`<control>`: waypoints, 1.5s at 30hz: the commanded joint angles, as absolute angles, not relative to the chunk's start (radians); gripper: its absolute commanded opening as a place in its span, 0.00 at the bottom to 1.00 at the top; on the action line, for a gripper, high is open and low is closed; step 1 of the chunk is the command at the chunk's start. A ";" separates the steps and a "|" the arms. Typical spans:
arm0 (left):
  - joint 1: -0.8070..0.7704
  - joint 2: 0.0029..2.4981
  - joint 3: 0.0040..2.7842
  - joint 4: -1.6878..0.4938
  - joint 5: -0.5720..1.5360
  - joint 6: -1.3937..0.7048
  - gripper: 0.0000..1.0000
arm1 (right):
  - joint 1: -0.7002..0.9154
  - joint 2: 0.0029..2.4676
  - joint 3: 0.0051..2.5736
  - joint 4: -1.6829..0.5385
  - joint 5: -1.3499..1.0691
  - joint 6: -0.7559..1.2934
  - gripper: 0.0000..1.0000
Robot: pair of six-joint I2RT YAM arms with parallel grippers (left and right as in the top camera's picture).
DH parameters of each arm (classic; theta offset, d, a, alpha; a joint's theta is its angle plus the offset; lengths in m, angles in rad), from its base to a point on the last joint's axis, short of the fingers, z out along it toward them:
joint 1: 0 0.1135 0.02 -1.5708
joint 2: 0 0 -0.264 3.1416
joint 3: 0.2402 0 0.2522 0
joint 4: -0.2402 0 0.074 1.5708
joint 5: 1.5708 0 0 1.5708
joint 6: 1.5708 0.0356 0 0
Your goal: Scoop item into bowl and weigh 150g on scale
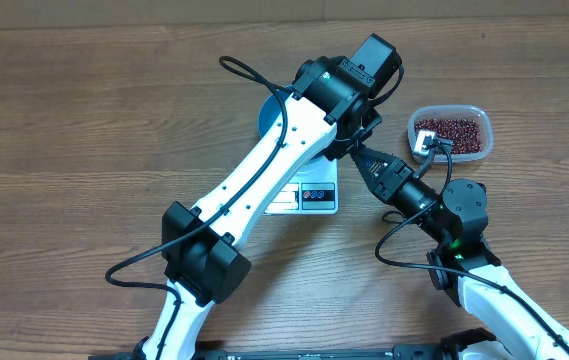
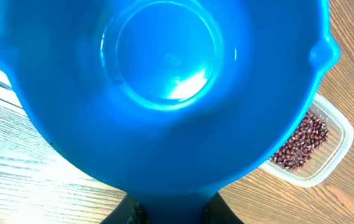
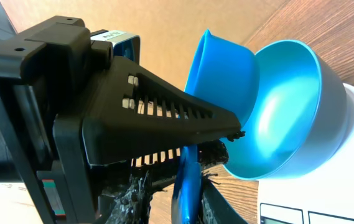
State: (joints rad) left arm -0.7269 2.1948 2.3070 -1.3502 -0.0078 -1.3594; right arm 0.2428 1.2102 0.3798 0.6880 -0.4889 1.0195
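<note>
Overhead: one white, roughly square kitchen scale sits on the wooden bench. It carries one round bright blue bowl, mostly hidden under the left arm. One clear plastic tub holds the heap of small dark red beans.

Left wrist: the scoop's glossy inside fills the view, and the left tool pinches its handle, with the tub just beside.

Right wrist: here too the small blue plastic scoop shows. The right tool is closing on its handle, cup at the bowl's rim.
</note>
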 commanded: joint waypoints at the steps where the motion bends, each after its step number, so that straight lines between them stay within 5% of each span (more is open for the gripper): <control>1: -0.735 2.191 2.335 -1.350 -0.006 -1.377 0.04 | 0.247 1.213 0.408 0.703 -0.487 1.026 0.20; 15: -0.735 2.191 2.335 -1.349 -0.007 -1.377 0.04 | 0.247 1.213 0.408 0.702 -0.502 1.026 0.04; 16: -0.735 2.191 2.335 -1.349 -0.007 -1.377 0.09 | 0.247 1.213 0.408 0.702 -0.502 1.026 0.04; 20: -0.733 2.191 2.335 -1.339 -0.007 -1.290 0.97 | 0.247 1.213 0.408 0.702 -0.503 1.021 0.04; 21: -0.731 2.191 2.336 -1.329 -0.005 -1.244 1.00 | 0.247 1.213 0.408 0.702 -0.503 1.016 0.04; 31: -0.720 2.094 2.593 -1.423 -0.106 -0.869 1.00 | 0.245 1.188 0.462 0.592 -0.502 0.904 0.04; 38: -0.706 1.932 2.608 -1.555 -0.278 -0.690 1.00 | 0.245 1.074 0.857 -0.175 -0.358 0.582 0.04; 45: -0.636 1.917 2.605 -1.674 -0.301 -0.685 1.00 | 0.245 1.021 1.084 -0.463 -0.320 0.506 0.04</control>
State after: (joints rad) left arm -0.6682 1.9053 2.5999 -1.6501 -0.2668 -0.7212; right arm 0.2428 1.0492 1.0283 -0.4366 -0.3557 0.5686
